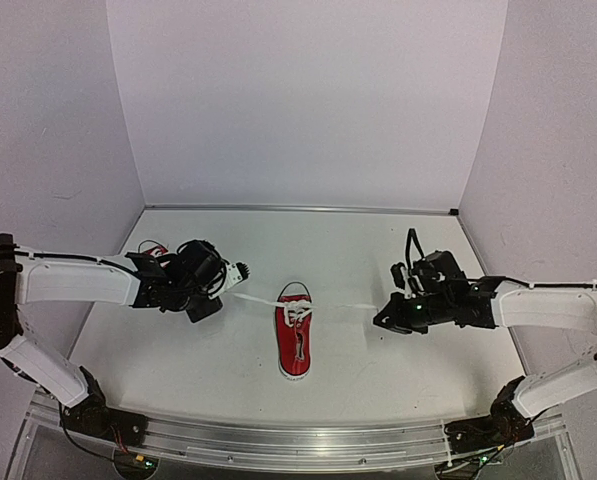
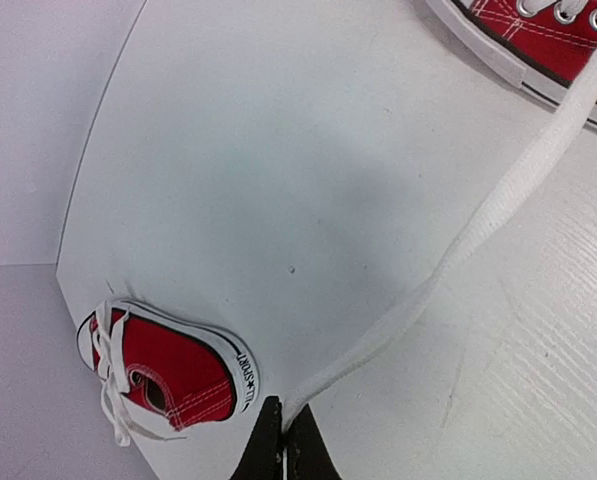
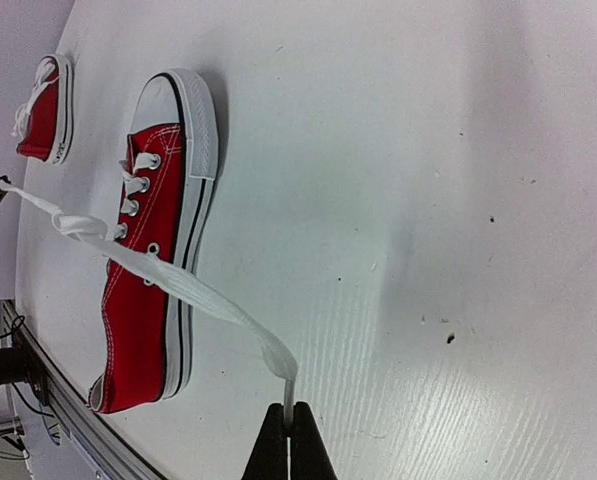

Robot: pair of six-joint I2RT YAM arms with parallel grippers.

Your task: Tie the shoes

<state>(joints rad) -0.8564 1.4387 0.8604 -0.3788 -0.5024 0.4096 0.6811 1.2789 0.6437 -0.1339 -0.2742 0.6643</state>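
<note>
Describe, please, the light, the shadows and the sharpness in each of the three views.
Top external view: soft, even light with a lilac tint; the shoe casts almost no shadow. Left wrist view: a broad, soft grey shadow lies on the table, while the lace is sharp. Right wrist view: bright, with a soft glare, and the grain of the near tabletop is sharp.

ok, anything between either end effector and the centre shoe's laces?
Nothing visible. The left end effector and right end effector each pinch a lace of the centre shoe; both run to it unobstructed. The second shoe lies aside, off their path.
</note>
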